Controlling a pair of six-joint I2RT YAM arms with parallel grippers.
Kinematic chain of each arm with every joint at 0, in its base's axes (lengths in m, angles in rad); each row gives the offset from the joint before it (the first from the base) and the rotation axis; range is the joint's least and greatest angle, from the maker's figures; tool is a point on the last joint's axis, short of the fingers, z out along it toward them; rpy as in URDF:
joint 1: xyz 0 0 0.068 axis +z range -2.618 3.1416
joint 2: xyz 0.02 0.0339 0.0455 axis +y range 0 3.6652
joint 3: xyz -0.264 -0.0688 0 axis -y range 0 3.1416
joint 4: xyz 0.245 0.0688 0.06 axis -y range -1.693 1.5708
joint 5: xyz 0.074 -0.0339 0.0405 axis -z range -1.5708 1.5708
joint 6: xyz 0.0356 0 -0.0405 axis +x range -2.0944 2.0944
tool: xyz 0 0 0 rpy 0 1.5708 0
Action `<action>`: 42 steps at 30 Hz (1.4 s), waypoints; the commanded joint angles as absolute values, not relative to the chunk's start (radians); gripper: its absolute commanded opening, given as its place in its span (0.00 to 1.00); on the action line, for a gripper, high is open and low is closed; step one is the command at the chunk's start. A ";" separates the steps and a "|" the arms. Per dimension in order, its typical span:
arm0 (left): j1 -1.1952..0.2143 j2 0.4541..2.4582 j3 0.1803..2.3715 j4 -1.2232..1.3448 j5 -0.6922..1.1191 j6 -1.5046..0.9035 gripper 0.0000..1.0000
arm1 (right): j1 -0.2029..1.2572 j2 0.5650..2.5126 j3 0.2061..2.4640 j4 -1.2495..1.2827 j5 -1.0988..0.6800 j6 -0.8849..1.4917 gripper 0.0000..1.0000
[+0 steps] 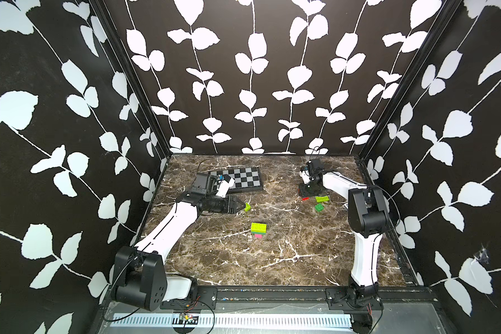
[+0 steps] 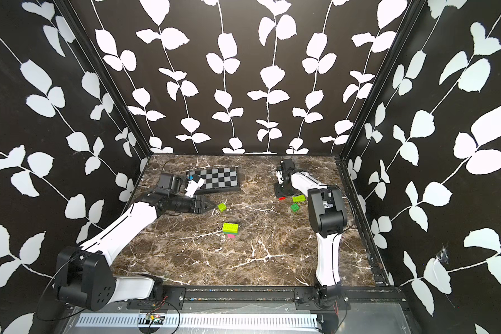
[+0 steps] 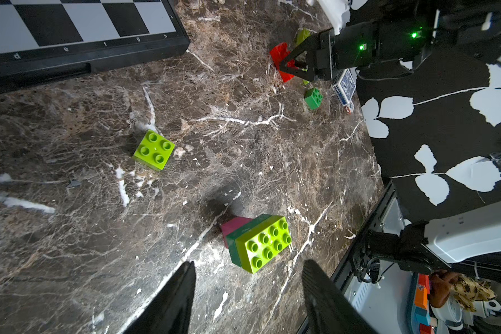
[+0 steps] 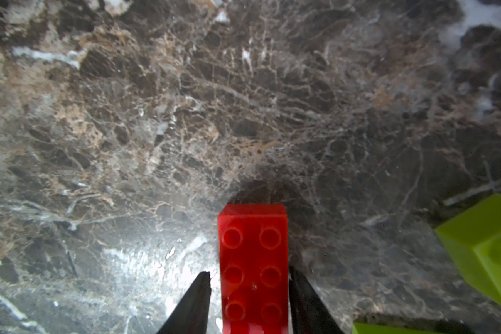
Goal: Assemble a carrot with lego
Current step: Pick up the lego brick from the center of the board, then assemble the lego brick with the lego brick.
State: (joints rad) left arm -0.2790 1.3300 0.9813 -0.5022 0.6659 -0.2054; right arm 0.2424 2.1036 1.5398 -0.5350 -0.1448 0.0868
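My right gripper (image 4: 249, 271) points down at the back right, closing on a red brick (image 4: 253, 260) that lies studs up on the table, its fingers by the brick's two long sides. Beside it lie a long lime brick (image 1: 322, 199) and a small dark green brick (image 1: 319, 207). Mid-table stands a short stack (image 1: 258, 228): lime brick on dark green on pink. My left gripper (image 3: 249, 263) hangs tilted above the table, open and holding nothing, its tips just left of a small lime brick (image 1: 247, 207). No finished carrot shows.
A chequered board (image 1: 240, 176) lies at the back, behind the left wrist. A small blue card box (image 3: 343, 89) sits by the right wall near the green brick. Patterned walls close in three sides of the marble table (image 1: 272, 260).
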 commanded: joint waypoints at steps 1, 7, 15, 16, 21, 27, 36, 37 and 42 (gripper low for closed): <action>-0.282 1.304 0.976 -0.500 0.674 -0.190 0.61 | 0.250 2.135 1.594 -0.573 -0.123 0.094 0.44; -0.282 1.304 0.976 -0.502 0.672 -0.187 0.61 | 0.249 2.154 1.619 -0.580 -0.126 0.095 0.35; -0.280 1.306 0.970 -0.516 0.648 -0.167 0.62 | 0.257 2.001 1.496 -0.428 -0.202 0.014 0.22; -0.277 1.303 0.967 -0.522 0.644 -0.159 0.62 | 0.265 1.950 1.457 -0.394 -0.245 -0.018 0.22; -0.190 1.280 0.948 -0.597 0.663 -0.122 0.63 | 0.389 1.716 1.282 -0.334 -0.380 -0.275 0.23; -0.129 1.246 0.934 -0.689 0.673 -0.071 0.62 | 0.568 1.609 1.226 -0.380 -0.462 -0.426 0.24; -0.099 1.292 0.869 -0.585 0.819 -0.165 0.61 | 0.769 1.697 1.363 -0.576 -0.398 -0.514 0.23; -0.101 1.310 0.858 -0.567 0.844 -0.184 0.60 | 0.778 1.701 1.363 -0.581 -0.401 -0.513 0.22; -0.125 1.332 0.807 -0.481 0.843 -0.253 0.58 | 0.820 1.721 1.377 -0.610 -0.390 -0.511 0.22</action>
